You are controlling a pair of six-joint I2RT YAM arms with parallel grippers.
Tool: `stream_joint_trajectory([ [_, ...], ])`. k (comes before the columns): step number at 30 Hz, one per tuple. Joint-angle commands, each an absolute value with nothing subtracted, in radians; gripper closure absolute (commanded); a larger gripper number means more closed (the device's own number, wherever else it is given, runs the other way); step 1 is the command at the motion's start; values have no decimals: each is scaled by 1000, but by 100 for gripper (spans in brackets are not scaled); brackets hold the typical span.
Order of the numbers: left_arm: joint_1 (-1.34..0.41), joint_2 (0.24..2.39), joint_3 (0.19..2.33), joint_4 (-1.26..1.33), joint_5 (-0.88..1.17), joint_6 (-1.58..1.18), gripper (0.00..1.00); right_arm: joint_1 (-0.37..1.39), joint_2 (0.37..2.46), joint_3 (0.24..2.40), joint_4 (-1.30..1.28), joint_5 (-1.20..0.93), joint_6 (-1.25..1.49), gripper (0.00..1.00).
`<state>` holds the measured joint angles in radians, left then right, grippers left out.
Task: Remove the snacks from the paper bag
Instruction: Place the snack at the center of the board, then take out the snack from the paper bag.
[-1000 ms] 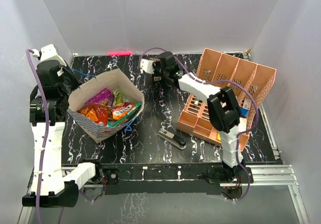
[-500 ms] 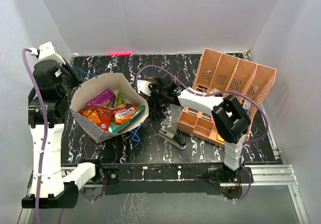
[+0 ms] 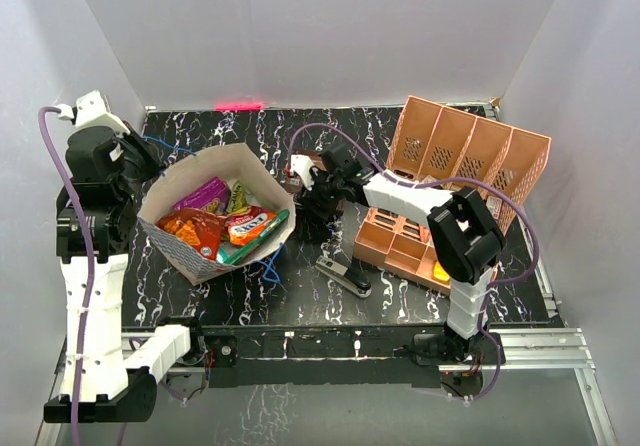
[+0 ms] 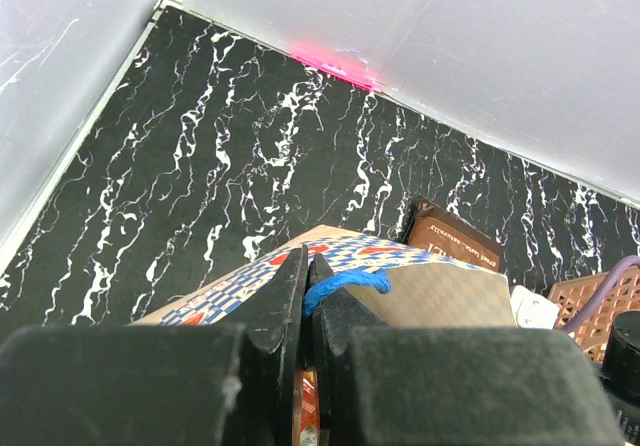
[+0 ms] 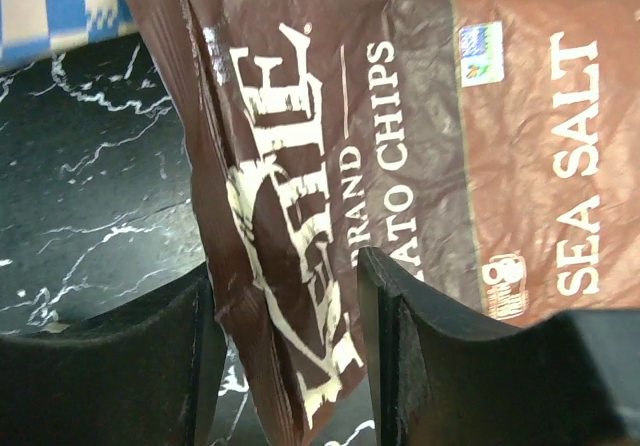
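Observation:
The paper bag (image 3: 165, 236) stands open at the left, with several bright snacks (image 3: 215, 221) inside it. My left gripper (image 3: 143, 166) is at the bag's far-left rim, shut on its blue string handle (image 4: 345, 284); the bag's checked band (image 4: 230, 286) shows just beyond the left gripper (image 4: 306, 266). A brown snack packet (image 5: 420, 136) marked sea salt lies on the table to the right of the bag (image 5: 60, 6), and also appears as the brown packet (image 4: 455, 241). My right gripper (image 5: 285, 296) is open, its fingers straddling that packet's end, low by the brown packet (image 3: 316, 157).
A salmon-pink organiser (image 3: 470, 166) stands tilted at the right. A black stapler (image 3: 345, 276) lies in front of the right gripper. White walls enclose the black marbled table (image 3: 200, 126) at the back and sides.
My right arm swung from the back of the table down beside the bag with the brown packet, and its jaws have opened. The left gripper kept its hold on the handle.

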<state>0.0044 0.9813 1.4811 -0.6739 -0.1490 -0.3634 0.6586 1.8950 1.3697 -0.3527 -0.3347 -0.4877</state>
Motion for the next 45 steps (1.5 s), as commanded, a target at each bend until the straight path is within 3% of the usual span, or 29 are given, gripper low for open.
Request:
stream_joint_trajectory([
  [1,2,919,1439,-648,-131,-414,100,643,1814,1328,-336,-440,-323,46],
  [3,2,908,1417,-649,-111,-434,100,643,1767,1279,-286,-453,-270,44],
  [9,-3,921,1477,-661,-105,-449,100,643,1485,1103,-88,-401,-137,27],
  [16,-5,951,1552,-639,-80,-451,100,646,1311,1167,-181,-356,-159,27],
  [19,-5,951,1534,-620,-19,-475,100,674,1272,1248,-211,-448,-225,27],
  [26,-5,957,1505,-589,57,-526,100,1003,1254,1312,-317,-410,-546,33],
  [30,-6,956,1504,-582,91,-555,100,1185,1286,1294,-353,-275,-745,33],
  [40,-15,944,1499,-595,90,-556,100,1222,1542,1476,-584,-87,-981,44],
  [45,-21,941,1505,-595,91,-552,100,1221,1619,1502,-605,-46,-1038,43],
])
